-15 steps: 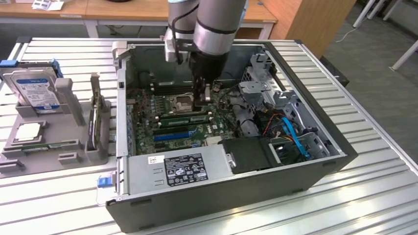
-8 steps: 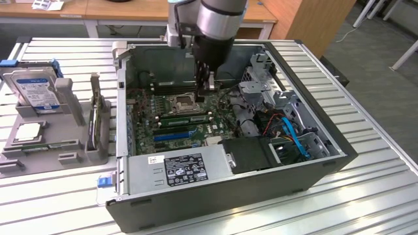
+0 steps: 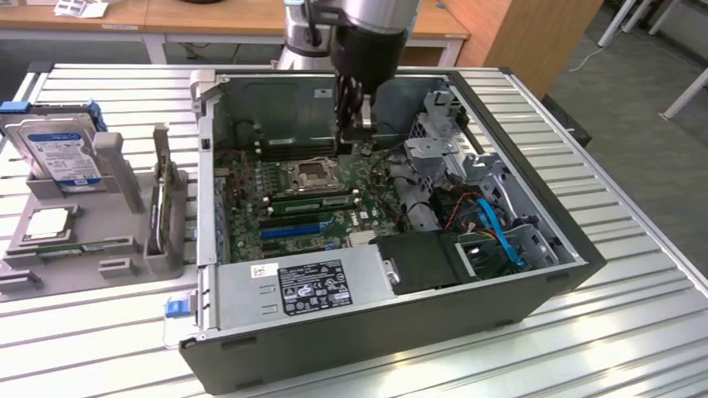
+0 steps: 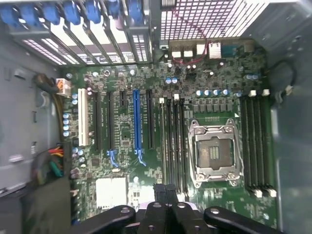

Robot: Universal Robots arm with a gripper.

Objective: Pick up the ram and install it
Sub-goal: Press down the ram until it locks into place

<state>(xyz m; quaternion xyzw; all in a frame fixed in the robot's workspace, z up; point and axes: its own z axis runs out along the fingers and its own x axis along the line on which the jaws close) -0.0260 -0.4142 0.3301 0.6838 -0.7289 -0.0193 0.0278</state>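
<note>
Green ram [image 3: 315, 201] stood in a slot just beside the socket [image 3: 310, 172], near your gripper [image 3: 356, 143], whose fingers [image 4: 159, 192] were narrow, holding nothing. If one end sat high, you risked a half-seated stick; pushing down off-centre could flex the board [image 4: 124, 134]

Green motherboard [image 4: 214, 73], blue expansion slot [image 4: 136, 124], white slot [image 4: 82, 117], black memory slots [image 4: 257, 141], grey ribbed table [image 3: 619, 332]

An open computer case [image 3: 531, 274] lies on a slatted table [image 3: 99, 340], its motherboard [image 3: 332, 207] inside. At the exterior view's left stands a parts holder [image 3: 111, 240] bearing a hard drive [image 3: 61, 153]. The gripper [image 3: 360, 137] hangs inside the case, beyond the CPU socket [image 3: 313, 172].
</note>
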